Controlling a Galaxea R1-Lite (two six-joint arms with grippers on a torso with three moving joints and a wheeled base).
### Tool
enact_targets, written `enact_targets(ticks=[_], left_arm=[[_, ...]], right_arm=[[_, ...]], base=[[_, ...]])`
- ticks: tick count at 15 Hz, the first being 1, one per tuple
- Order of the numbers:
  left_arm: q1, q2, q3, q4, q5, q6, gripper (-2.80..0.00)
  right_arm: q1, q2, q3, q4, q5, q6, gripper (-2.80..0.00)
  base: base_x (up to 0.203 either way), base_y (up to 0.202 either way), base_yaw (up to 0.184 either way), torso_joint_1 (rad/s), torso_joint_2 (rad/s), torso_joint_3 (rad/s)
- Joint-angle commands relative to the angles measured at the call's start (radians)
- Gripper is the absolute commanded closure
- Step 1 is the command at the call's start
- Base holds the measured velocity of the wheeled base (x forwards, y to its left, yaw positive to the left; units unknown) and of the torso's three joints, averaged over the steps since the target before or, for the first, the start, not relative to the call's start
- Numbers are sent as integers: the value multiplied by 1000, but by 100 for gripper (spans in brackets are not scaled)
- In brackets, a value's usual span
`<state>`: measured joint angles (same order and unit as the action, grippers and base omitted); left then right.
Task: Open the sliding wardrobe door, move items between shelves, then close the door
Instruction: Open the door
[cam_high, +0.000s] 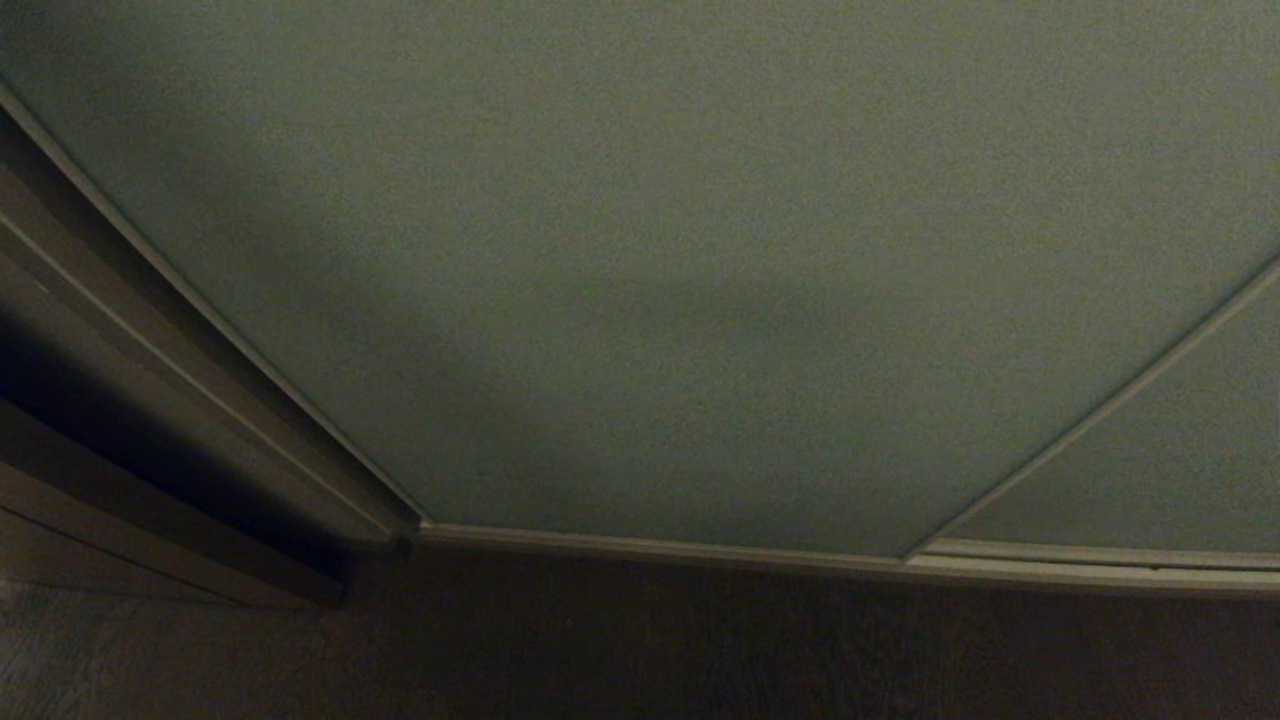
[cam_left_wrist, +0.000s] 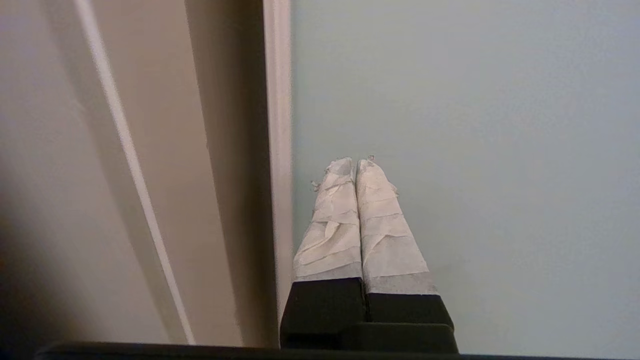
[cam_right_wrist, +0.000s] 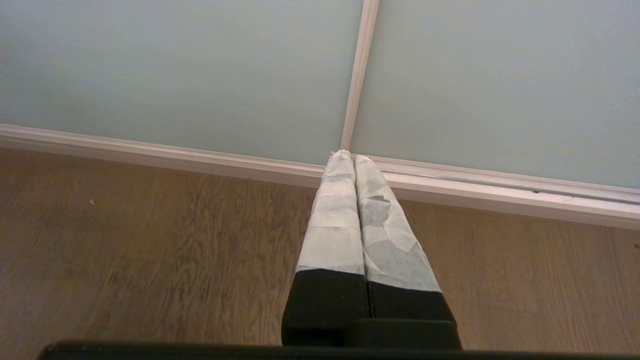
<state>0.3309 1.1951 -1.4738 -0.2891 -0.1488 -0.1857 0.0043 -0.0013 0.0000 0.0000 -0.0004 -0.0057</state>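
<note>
While its tape-wrapped tips press together on nothing, the left claw (cam_left_wrist: 355, 161) points at the matte grey-green sliding wardrobe door (cam_left_wrist: 465, 150), just beside its thin beige frame edge (cam_left_wrist: 280, 150). Likewise pinched closed and empty, the right claw (cam_right_wrist: 348, 155) hangs over the brown wooden floor (cam_right_wrist: 150, 240) near the door's bottom rail (cam_right_wrist: 500, 187).

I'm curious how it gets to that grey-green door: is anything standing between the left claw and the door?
Nothing visible does. The left gripper, jaws shut and empty, points straight at the sliding wardrobe door, close beside its light beige frame edge. Only bare panel shows ahead of it.
</note>
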Motion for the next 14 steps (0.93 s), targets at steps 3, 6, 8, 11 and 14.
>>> enact_targets(ticks=[3, 6, 8, 11, 14], left_arm=[[21, -75, 1, -5, 113, -8, 0], [51, -33, 5, 0, 236, -4, 0], [70, 10, -5, -5, 243, -4, 0], [79, 73, -38, -8, 242, -4, 0], [77, 101, -57, 3, 190, -15, 0]], right_arm=[[0, 0, 2, 0, 0, 0, 0], [0, 0, 2, -2, -1, 0, 0], [0, 0, 2, 0, 0, 0, 0], [0, 0, 2, -1, 0, 0, 0], [0, 0, 2, 0, 0, 0, 0]], base=[[0, 0, 0, 0, 0, 0], [0, 0, 0, 0, 0, 0], [0, 0, 0, 0, 0, 0], [0, 0, 0, 0, 0, 0], [0, 0, 0, 0, 0, 0]])
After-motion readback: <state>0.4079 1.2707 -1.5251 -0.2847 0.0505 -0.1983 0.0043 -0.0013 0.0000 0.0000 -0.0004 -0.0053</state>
